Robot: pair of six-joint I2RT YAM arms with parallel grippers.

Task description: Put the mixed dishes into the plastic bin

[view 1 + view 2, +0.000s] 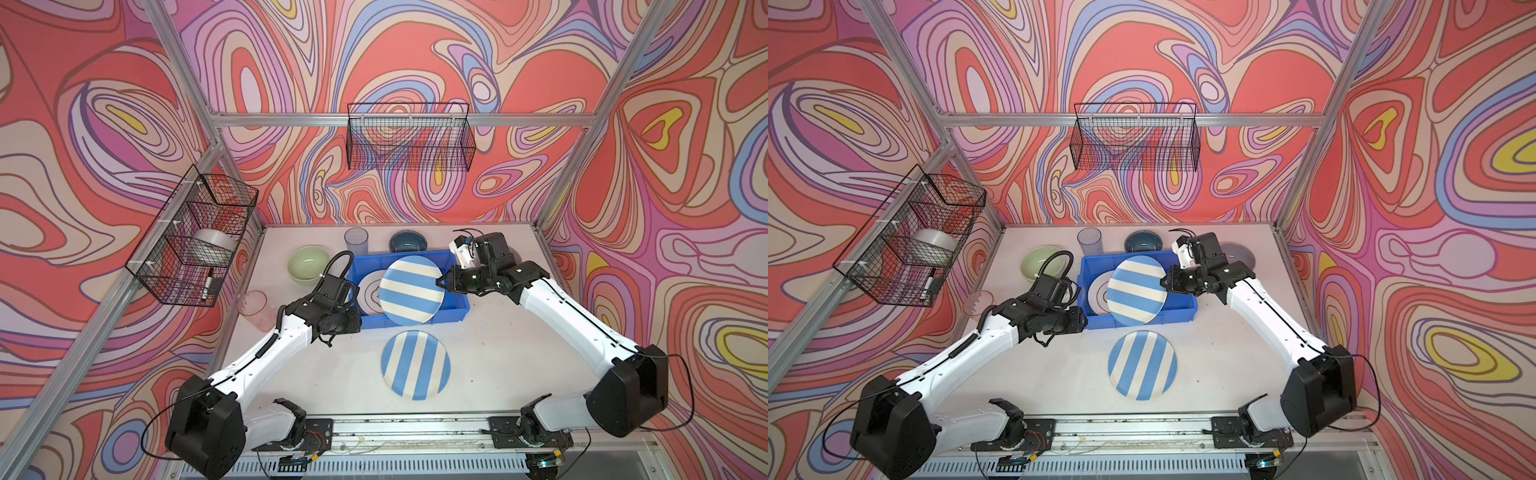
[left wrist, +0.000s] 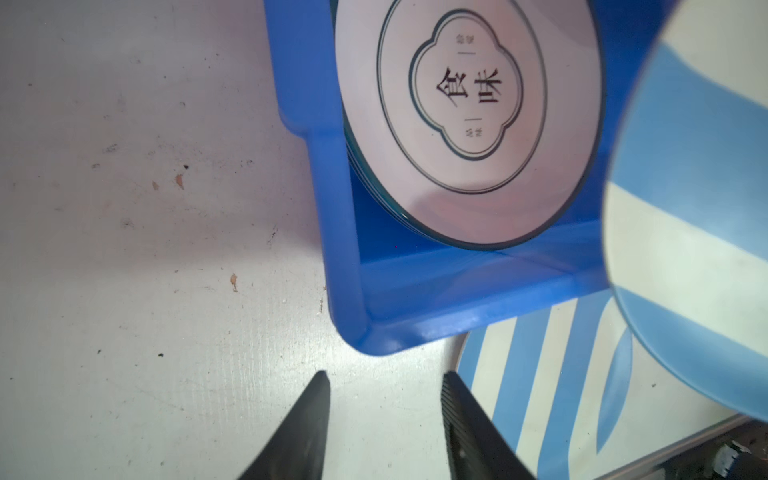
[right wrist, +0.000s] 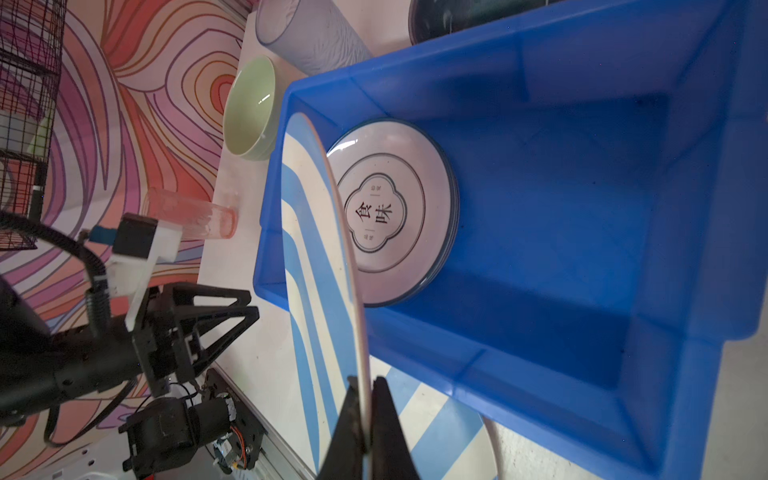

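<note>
The blue plastic bin [image 1: 455,312] sits mid-table with a white printed plate [image 1: 370,293] lying in it. My right gripper [image 1: 440,283] is shut on the rim of a blue-white striped plate [image 1: 411,289], which hangs tilted over the bin. In the right wrist view the fingers [image 3: 386,415] pinch that plate [image 3: 320,249] edge-on. A second striped plate [image 1: 415,365] lies flat on the table in front of the bin. My left gripper [image 2: 384,376] is open and empty, just off the bin's [image 2: 332,208] near left corner.
A pale green bowl [image 1: 308,265], a clear bluish tumbler [image 1: 356,241] and a dark blue bowl [image 1: 409,242] stand behind and left of the bin. A pink tumbler [image 1: 257,309] is at the left edge and a lavender bowl [image 1: 1237,254] behind the right wrist. Wire baskets [image 1: 195,237] hang on the walls.
</note>
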